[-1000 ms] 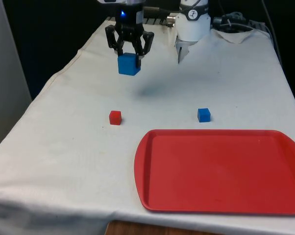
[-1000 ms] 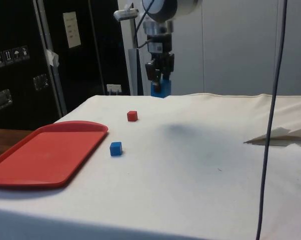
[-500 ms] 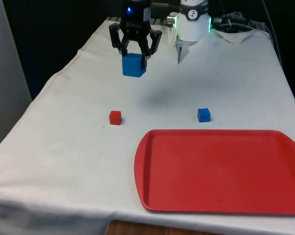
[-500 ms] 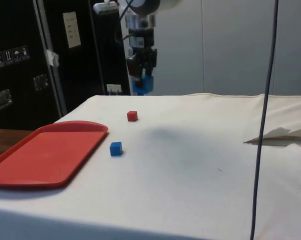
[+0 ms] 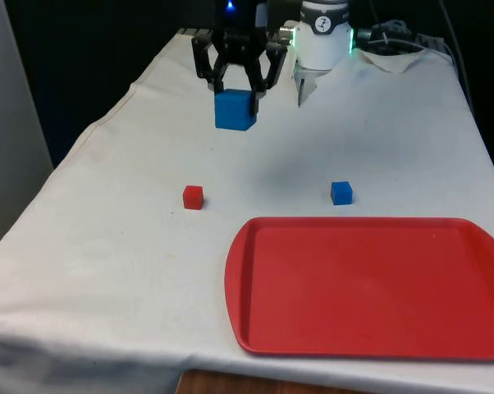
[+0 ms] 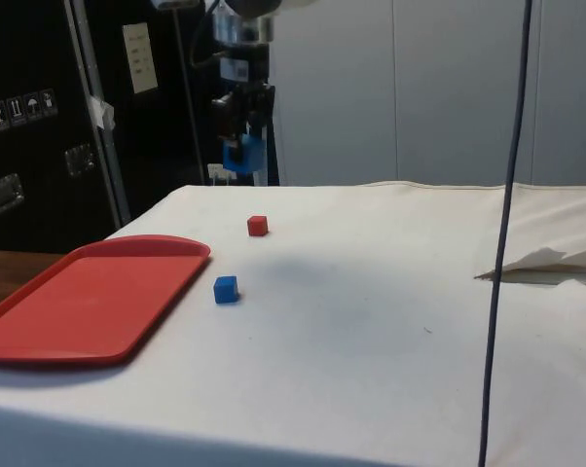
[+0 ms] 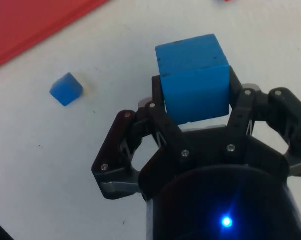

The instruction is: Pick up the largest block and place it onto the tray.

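Gripper point(image 5: 236, 89): raised well above the white cloth point(image 5: 132, 246), over the far part of the table and towards the front view's left. Fingers clamped on the large blue block point(image 5: 235, 110), one on each side of it. The block hangs clear of the cloth, its lower part standing out below the fingertips. In the wrist view the same block point(image 7: 193, 78) sits squarely between the two black fingers point(image 7: 160, 127), upper and front faces exposed. In the side view gripper point(image 6: 242, 131) and block point(image 6: 244, 154) are up in the air against the dark cabinets, beyond the table's far edge as seen from there.

Tray point(image 5: 444, 336): red, flat on the cloth at the near end, towards the front view's right. Nothing lies on it. The held block is well apart from it.

Small blue block point(image 5: 340, 193): on the cloth just beyond the tray's far rim, close to the rim but not touching. The side view confirms a gap between this block point(image 6: 225, 289) and the tray point(image 6: 40, 331).

Small red block point(image 5: 193, 197): on the cloth to the front view's left of the tray, well apart from the small blue block and below and nearer than the gripper.

A faint shadow lies on the cloth between the two small blocks
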### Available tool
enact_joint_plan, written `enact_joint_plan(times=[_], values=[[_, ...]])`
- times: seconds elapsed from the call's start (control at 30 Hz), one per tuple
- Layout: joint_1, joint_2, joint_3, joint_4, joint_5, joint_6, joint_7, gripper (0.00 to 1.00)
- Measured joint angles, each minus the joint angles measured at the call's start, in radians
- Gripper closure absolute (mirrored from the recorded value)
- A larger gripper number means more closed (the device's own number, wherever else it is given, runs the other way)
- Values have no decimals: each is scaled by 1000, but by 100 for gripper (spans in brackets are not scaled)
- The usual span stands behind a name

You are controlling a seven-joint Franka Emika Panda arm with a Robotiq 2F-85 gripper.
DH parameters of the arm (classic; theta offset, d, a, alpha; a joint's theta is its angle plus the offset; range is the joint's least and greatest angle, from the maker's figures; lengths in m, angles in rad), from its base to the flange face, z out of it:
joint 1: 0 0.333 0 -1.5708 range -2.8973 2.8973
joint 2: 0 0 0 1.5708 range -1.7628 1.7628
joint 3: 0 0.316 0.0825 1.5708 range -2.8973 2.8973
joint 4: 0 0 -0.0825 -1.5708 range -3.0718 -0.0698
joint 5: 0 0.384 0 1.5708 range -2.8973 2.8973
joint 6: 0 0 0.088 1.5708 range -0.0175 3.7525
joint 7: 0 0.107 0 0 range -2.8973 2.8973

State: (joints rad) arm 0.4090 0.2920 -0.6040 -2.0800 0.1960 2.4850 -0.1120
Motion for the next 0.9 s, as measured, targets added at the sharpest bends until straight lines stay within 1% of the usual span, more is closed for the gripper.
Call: enact_joint_plan(times=[0.13,0.27,0.33,0.4,0.43,0.6,0.67,0.73,0.9], values=[[0,14,8,23,2,-4,3,98],[0,43,19,67,7,-17,3,98],[0,50,20,76,9,-18,2,98],[0,70,24,106,15,-29,1,98],[0,70,24,106,15,-29,1,98],[0,101,33,150,19,-39,0,98],[0,120,37,177,20,-52,0,98],[0,126,38,187,20,-56,0,98],[0,155,46,230,20,-94,-1,98]])
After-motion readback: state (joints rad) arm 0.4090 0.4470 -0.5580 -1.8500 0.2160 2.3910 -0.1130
